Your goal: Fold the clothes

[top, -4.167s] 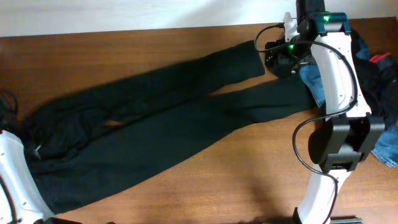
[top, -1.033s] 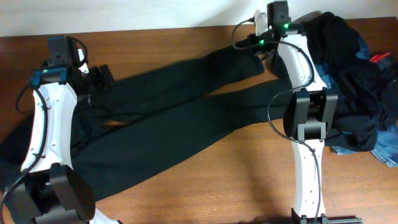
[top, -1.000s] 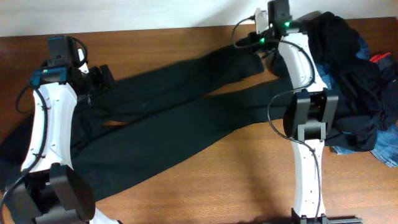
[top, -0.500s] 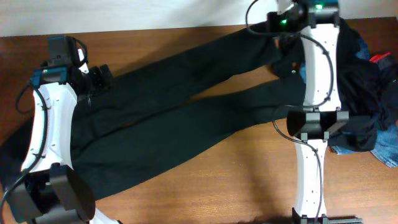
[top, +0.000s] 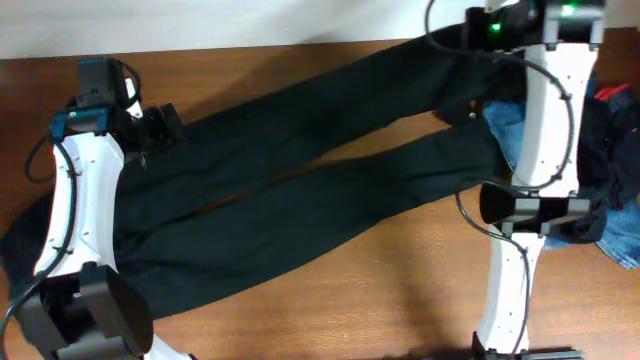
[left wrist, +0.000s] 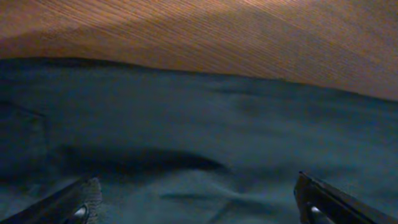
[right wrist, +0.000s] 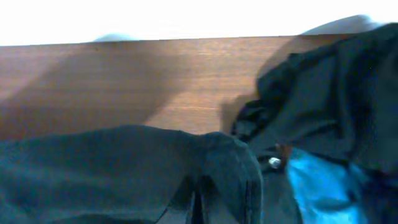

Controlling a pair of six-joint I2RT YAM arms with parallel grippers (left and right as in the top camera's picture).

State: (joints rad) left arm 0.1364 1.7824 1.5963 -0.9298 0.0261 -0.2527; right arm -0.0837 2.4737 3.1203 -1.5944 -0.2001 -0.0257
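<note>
Trousers (top: 300, 190) now lie stretched straighter across the bench (top: 350, 290) since the right fingers (top: 468, 32), pinching a leg hem, pulled it to the upper right, while the left fingers (left wrist: 317, 205) gape wide above the waist end at left, so folding looks close.

Bare bench (top: 380, 290) open at front centre, trousers (top: 300, 200) spanning diagonally across, pile (top: 615, 150) crowding right edge

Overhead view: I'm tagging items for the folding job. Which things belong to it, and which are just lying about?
Part of the job: black trousers, blue jeans, dark heap of clothes, red piece.
Not part of it: only the wooden table they lie on.
</note>
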